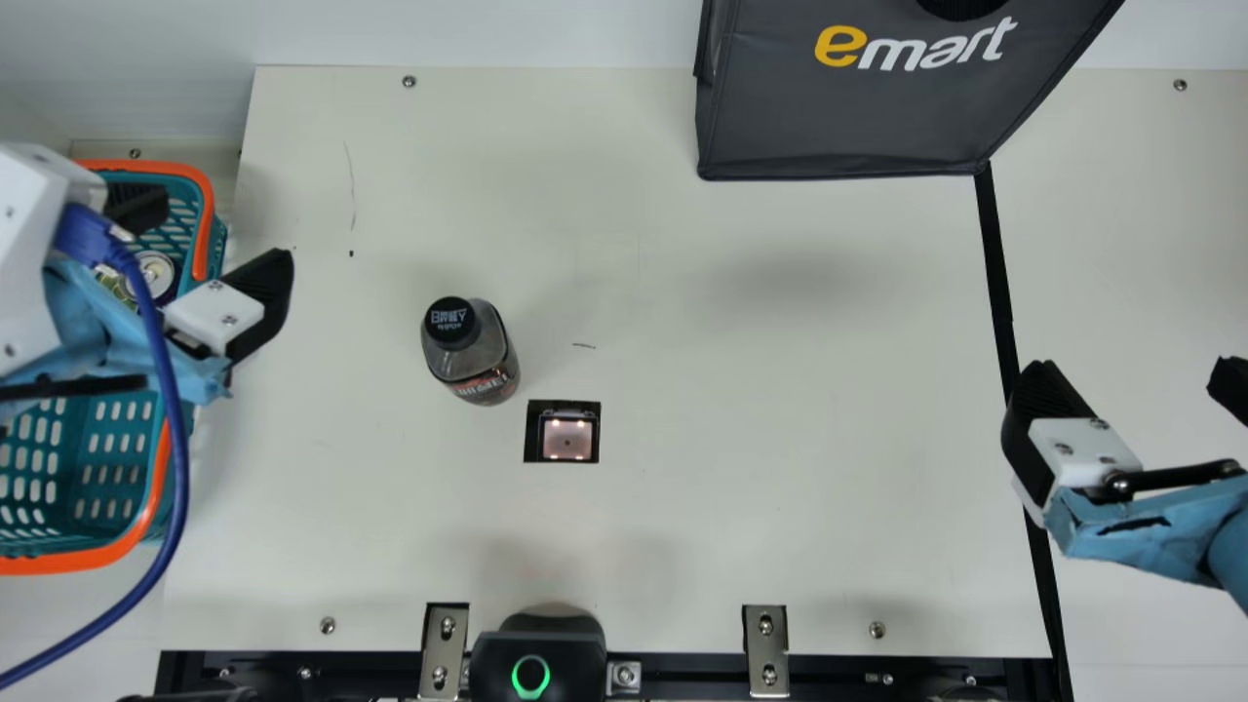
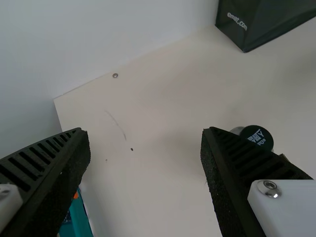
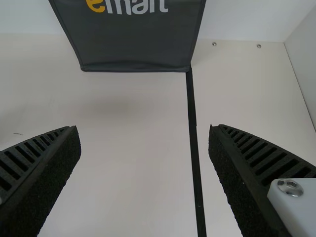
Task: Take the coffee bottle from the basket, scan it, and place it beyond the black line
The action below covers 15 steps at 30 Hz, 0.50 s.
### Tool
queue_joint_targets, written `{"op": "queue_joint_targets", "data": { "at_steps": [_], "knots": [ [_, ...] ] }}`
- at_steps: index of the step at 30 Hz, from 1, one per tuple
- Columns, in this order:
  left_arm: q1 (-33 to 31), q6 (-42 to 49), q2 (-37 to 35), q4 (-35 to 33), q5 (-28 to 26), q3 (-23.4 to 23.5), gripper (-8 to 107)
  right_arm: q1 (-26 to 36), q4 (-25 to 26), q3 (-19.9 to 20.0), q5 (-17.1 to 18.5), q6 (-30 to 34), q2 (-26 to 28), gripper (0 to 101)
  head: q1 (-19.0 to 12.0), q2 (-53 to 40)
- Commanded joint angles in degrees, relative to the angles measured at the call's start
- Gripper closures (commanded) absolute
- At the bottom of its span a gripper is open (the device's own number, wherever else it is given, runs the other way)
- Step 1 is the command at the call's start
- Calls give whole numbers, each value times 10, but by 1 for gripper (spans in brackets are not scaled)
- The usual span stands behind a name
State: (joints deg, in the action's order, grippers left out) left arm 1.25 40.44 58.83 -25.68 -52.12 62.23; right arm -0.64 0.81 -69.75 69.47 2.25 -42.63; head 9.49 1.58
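One coffee bottle (image 1: 490, 359), dark with a black cap, stands on the cream counter (image 1: 702, 546), left of centre in the main view. One square scanner (image 1: 567, 439) is set into the counter near it, toward the lower right. The bottle is left of the single black line (image 1: 996, 263), which runs down the right side of the frame from the lower right corner of one dark bag (image 1: 848, 122) at the upper right.

There are two end effectors. The left one (image 1: 210, 239), at the left of the frame, is released over the one teal basket (image 1: 83, 526), its two fingers spread with nothing between them. The right one (image 1: 1136, 375), at the right edge, is also released, two fingers wide apart and empty. One can (image 1: 156, 268) shows in the basket, and one blue cable (image 1: 175, 468) curves to the lower left. Two metal brackets (image 1: 445, 648) sit along the bottom edge.
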Motion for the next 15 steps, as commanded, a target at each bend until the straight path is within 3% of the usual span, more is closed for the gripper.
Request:
{"op": "queue_joint_targets", "data": {
  "at_steps": [1,15],
  "knots": [
    [-29,-35,3,24,2,4,9,0,0,0,0,0,0,10,-16,0],
    [-186,-237,37,162,15,34,9,0,0,0,0,0,0,10,-16,0]
  ]
}}
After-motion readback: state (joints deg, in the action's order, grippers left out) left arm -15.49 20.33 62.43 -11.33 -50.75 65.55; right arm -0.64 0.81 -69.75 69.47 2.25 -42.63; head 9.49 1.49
